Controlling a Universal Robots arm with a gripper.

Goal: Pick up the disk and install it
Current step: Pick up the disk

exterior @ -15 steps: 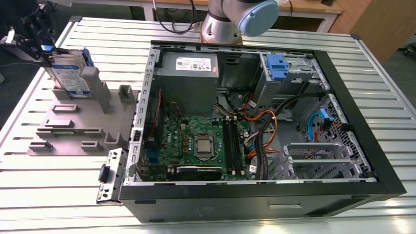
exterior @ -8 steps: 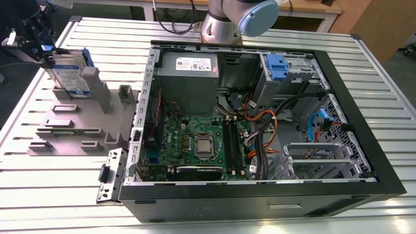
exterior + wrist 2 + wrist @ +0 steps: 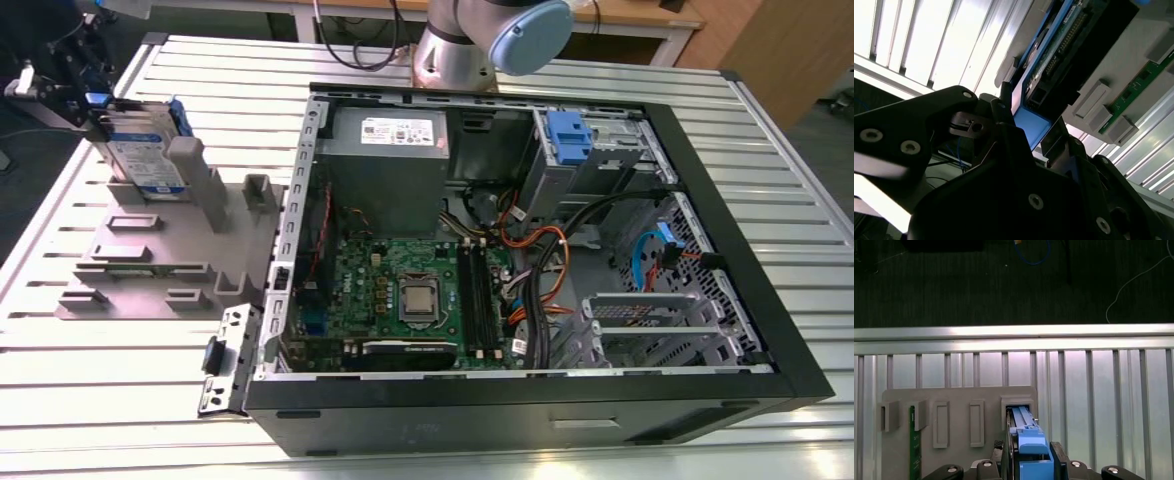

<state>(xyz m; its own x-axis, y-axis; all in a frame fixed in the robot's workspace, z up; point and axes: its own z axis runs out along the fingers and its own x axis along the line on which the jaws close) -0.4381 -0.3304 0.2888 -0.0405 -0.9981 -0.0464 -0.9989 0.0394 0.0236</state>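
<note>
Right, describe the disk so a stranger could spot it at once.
Find the open black computer case on the slatted table; at the exterior view's left of it lies a grey fixture plate. The disk stands on edge at the plate's far end, by the end effector: a silver drive with a white-and-blue label in a blue frame, unlike the bare grey blocks around it.

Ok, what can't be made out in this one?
- First wrist view: the gripper clamps the disk, whose far end sinks into a slot of the grey holder; seated or lifted, cannot tell.
- Second wrist view: the gripper's black body hides a small part of the disk.
- Exterior view: the grey holder's posts cover the disk's lower edge.
</note>
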